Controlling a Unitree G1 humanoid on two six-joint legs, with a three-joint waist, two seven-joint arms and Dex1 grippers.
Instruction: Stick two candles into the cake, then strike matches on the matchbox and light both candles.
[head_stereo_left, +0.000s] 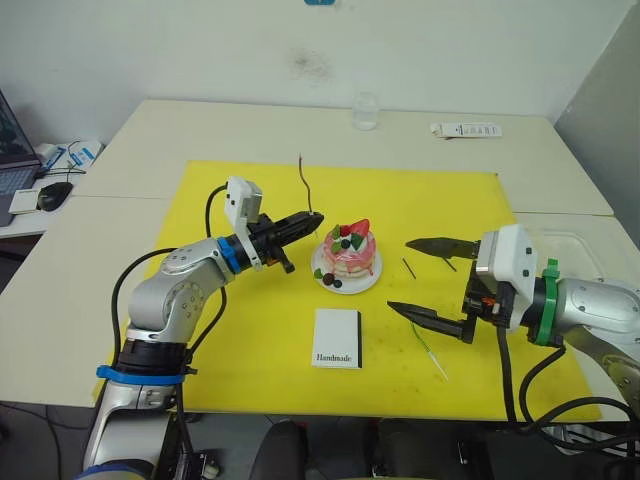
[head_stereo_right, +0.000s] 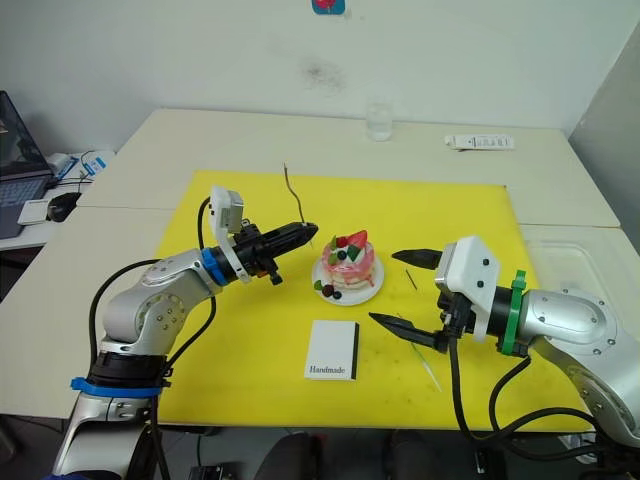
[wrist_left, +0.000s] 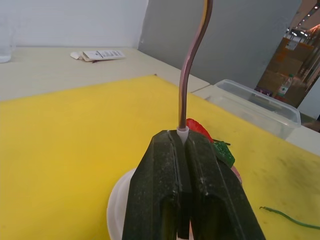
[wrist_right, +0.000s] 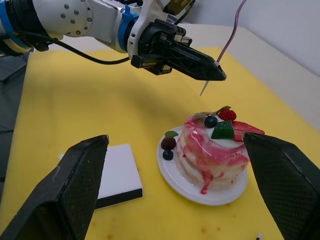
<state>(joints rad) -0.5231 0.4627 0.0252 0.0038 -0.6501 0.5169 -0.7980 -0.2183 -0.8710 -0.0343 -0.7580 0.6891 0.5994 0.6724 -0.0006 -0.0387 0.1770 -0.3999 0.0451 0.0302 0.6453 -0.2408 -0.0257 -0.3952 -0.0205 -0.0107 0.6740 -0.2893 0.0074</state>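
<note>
**Q:** How far along were you?

**Me:** Barely started. No candle was in the cake (head_stereo_left: 349, 253) yet. My left fingers (head_stereo_left: 312, 221) were clamped on the dark copper candle (head_stereo_left: 304, 184), upright, just left of the cake at frame centre. The green candle (head_stereo_left: 428, 350) lay lower right on the yellow mat (head_stereo_left: 240, 190). My right fingers (head_stereo_left: 413, 275) gaped wide, empty. The matchbox (head_stereo_left: 337, 338) sat below the cake, nothing lit.

**Q:** And the cake?

**Me:** Small, pink, layered, berries on top.

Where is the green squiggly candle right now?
The green candle lies flat on the yellow mat, on the robot's right side of the matchbox, just beneath the open right gripper.
</note>
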